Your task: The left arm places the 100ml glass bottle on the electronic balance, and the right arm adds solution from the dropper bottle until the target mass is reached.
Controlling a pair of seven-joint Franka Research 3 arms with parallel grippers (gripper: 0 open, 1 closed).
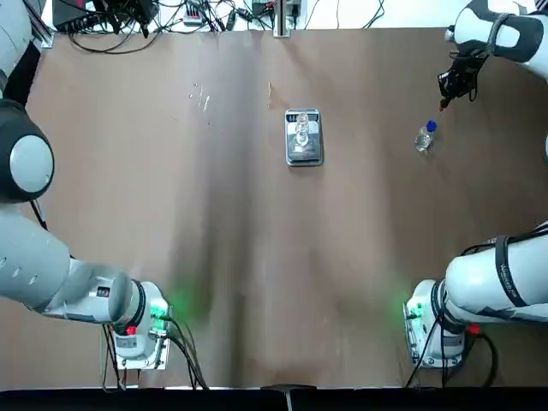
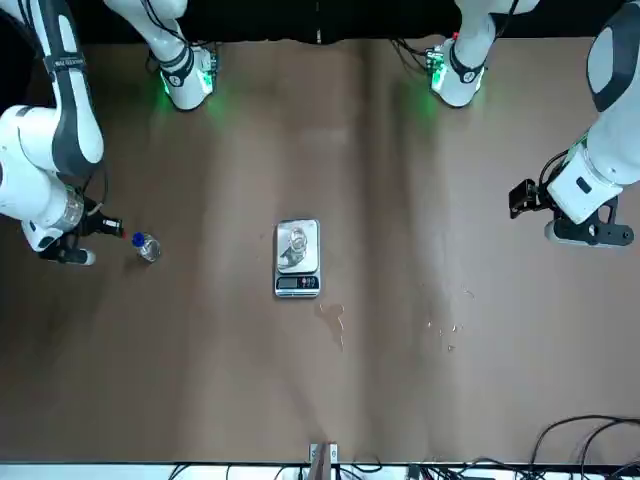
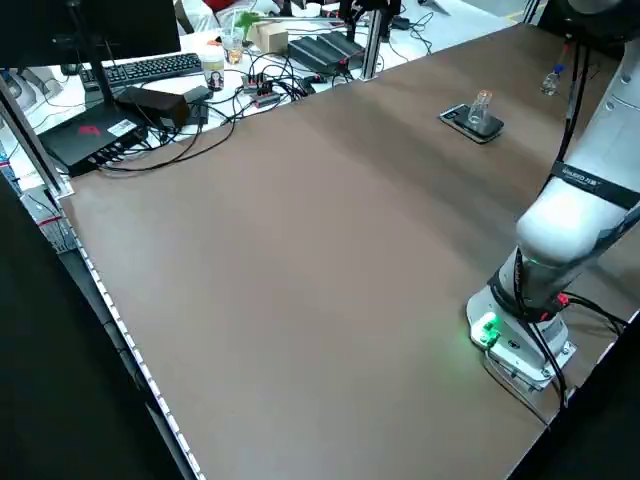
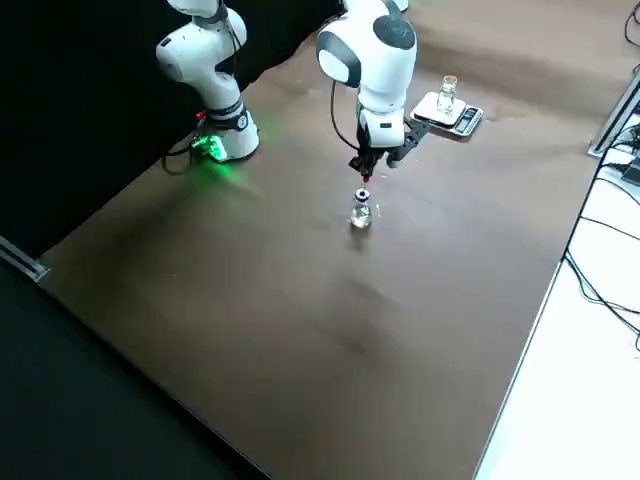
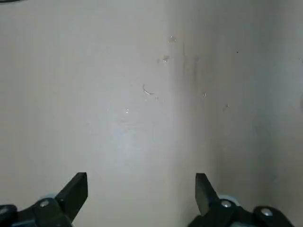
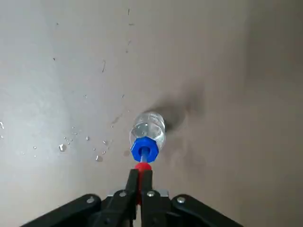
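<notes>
The 100ml glass bottle (image 1: 302, 130) stands upright on the pan of the electronic balance (image 1: 304, 154) at mid-table, and both also show in the front view: the glass bottle (image 2: 296, 241) on the balance (image 2: 297, 282). Off to the right stands the dropper bottle (image 1: 425, 137), with its blue collar (image 6: 143, 150). My right gripper (image 6: 141, 182) is shut on its red dropper top (image 6: 142, 167), just above the collar. I cannot tell whether the top is off the bottle. My left gripper (image 5: 139, 189) hangs open over bare table at the left, away from the balance.
Small droplets (image 1: 202, 98) dot the tabletop left of the balance, and more droplets (image 6: 71, 142) lie beside the dropper bottle. Cables and electronics (image 1: 128, 17) line the far edge. Both arm bases (image 1: 141, 330) glow green at the near edge.
</notes>
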